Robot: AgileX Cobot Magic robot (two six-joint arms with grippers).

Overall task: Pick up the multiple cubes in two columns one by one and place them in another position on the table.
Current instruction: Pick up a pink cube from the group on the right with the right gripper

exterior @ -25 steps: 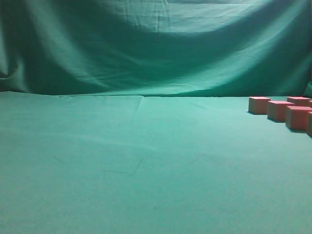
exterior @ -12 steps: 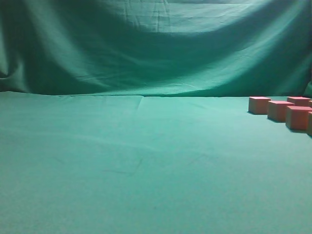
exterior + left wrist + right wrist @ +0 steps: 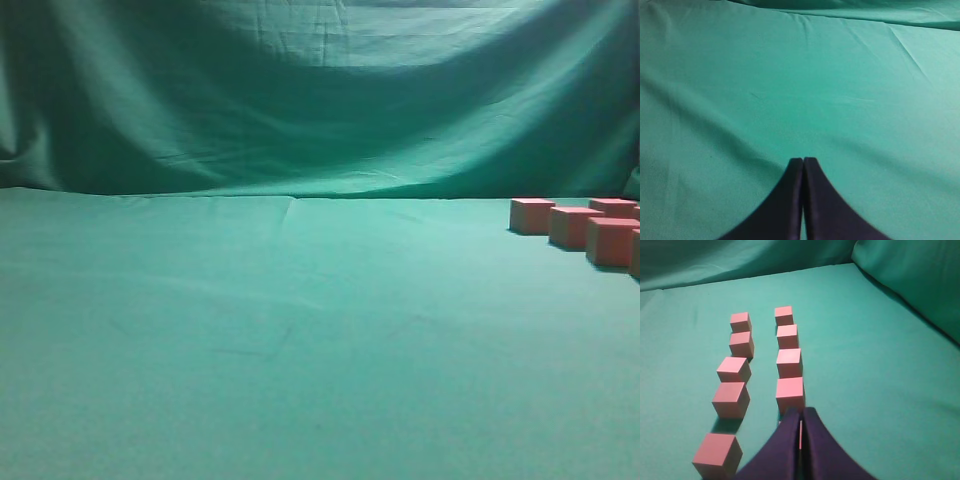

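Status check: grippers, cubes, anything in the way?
Left gripper shut, empty. Right gripper shut, empty, just short of the cubes. Ten cubes in two columns on the table, none lifted. Nothing in the way.

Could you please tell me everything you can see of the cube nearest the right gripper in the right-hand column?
The cube is a small plain block, pink on top with a slightly darker front face, unmarked and seemingly solid. It sits flat and upright on the green table, at the near end of a column of five. The shut right gripper is just in front of it; contact cannot be judged. Nothing rests on it.
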